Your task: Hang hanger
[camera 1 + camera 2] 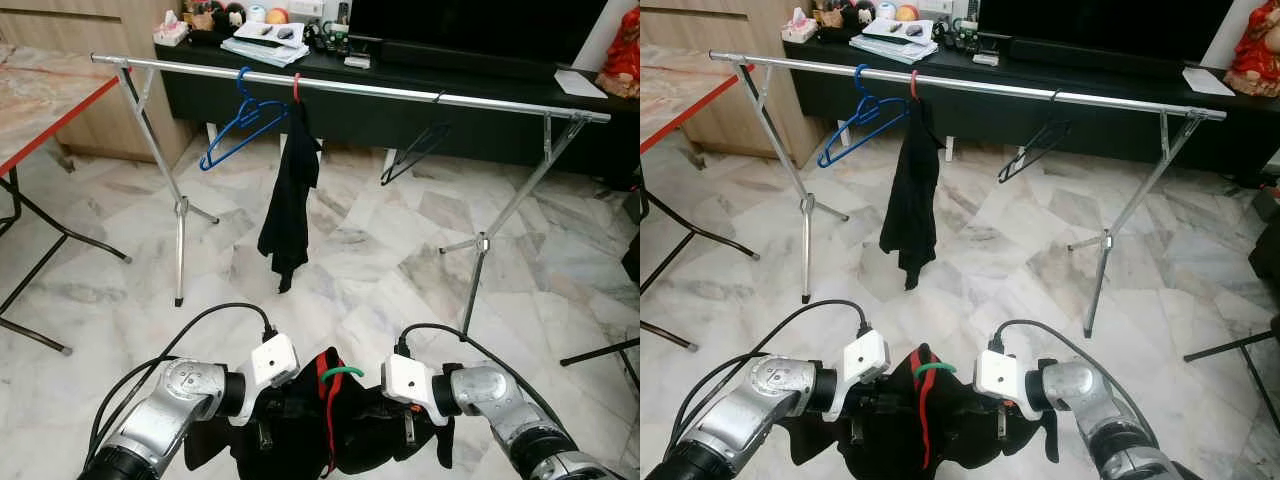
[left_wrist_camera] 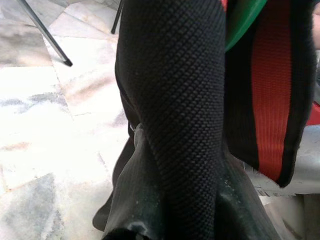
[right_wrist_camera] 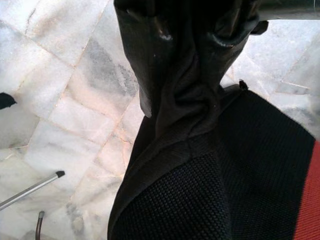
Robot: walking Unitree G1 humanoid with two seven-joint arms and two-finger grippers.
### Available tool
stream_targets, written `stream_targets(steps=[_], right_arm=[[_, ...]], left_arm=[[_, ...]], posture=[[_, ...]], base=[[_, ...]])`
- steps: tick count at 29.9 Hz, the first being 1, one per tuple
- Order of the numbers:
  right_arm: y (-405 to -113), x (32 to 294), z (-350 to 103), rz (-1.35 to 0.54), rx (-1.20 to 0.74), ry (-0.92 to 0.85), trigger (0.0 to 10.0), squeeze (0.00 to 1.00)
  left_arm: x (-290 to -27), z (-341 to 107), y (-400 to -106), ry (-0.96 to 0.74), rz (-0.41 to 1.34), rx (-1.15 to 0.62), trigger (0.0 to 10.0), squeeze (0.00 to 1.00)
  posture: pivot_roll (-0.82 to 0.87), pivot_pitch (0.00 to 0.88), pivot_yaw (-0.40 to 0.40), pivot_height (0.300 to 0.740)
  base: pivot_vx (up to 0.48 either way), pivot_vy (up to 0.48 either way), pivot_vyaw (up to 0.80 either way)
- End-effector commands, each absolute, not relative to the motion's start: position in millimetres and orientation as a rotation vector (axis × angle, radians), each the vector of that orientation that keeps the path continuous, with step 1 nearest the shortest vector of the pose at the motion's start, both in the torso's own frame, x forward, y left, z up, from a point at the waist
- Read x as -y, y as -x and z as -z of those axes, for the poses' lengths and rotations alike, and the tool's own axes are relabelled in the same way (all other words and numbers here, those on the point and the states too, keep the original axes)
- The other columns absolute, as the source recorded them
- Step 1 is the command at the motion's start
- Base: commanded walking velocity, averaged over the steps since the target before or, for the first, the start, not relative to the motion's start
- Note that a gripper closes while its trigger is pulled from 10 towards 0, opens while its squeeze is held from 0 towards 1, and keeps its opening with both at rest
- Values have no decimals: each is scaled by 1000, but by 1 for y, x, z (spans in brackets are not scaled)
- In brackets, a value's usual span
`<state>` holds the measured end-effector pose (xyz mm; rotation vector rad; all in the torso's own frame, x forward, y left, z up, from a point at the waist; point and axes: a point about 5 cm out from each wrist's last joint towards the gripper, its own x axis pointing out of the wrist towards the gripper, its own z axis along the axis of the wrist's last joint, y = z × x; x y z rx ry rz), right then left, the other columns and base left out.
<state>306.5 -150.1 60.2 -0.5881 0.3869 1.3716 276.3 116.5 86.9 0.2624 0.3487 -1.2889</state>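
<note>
Grippers, left (image 1: 268, 428) and right (image 1: 408, 425), each clamped on a soft black garment on a green hanger (image 1: 345, 373), well short of the rail (image 1: 400, 95); limp cloth sags, so the stiff hook steers best.

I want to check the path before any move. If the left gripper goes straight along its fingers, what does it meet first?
The left gripper already has the black garment with the red stripe against its fingers, so that cloth comes first. Beyond it is the right gripper, though depth is unclear.
</note>
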Motion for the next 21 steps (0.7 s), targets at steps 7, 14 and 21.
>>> stream_targets(steps=[7, 14, 21], right_arm=[[-313, 147, -69, -1344, -337, 586, 0, 0], [-315, 148, -69, -1320, -339, 593, 1137, 0], [-314, 147, -67, -1332, -368, 557, 10000, 1000]], left_arm=[[-112, -86, -272, -261, 1320, -345, 0, 0], [-111, -86, -271, -263, 1325, -347, 0, 0], [-111, -85, -271, -268, 1328, -351, 0, 0]], posture=[[-47, 132, -100, 740], [-46, 132, -100, 740], [-46, 134, -99, 740]], base=[[0, 0, 0], [0, 0, 0], [0, 0, 0]])
